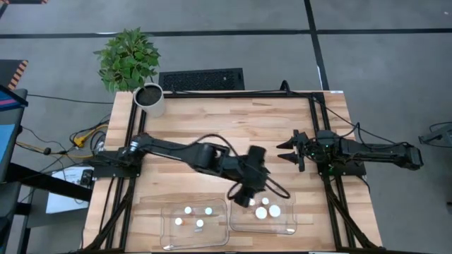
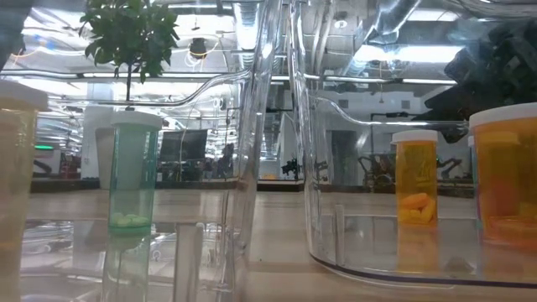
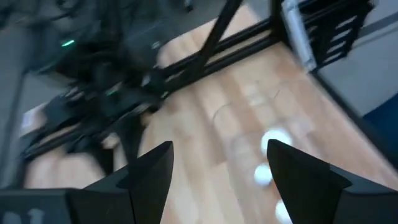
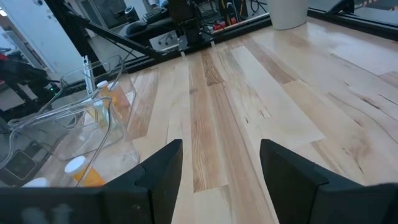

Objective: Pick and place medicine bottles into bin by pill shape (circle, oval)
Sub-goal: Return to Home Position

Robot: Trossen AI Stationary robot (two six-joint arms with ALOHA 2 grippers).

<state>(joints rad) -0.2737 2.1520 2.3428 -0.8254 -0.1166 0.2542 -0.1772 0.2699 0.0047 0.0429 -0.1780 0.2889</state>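
Back half of desk [image 1: 233, 116]: bare wood, open passage. Front edge blocked by left bin [image 1: 168, 233], right bin [image 1: 286, 227]. Diagonal across mid-desk: left arm [image 1: 187, 151]. Back-left corner: pot [image 1: 150, 99].

Two black jointed arms [image 1: 173, 149], thin looping black cables [image 1: 212, 137]

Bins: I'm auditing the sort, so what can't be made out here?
Pill shapes: high view, only white caps show.
Right bin, one corner: high view, covered by the open left end effector.
Larger orange bottle: low view, cut off by the right edge.
Right end effector waits open, off to the right.
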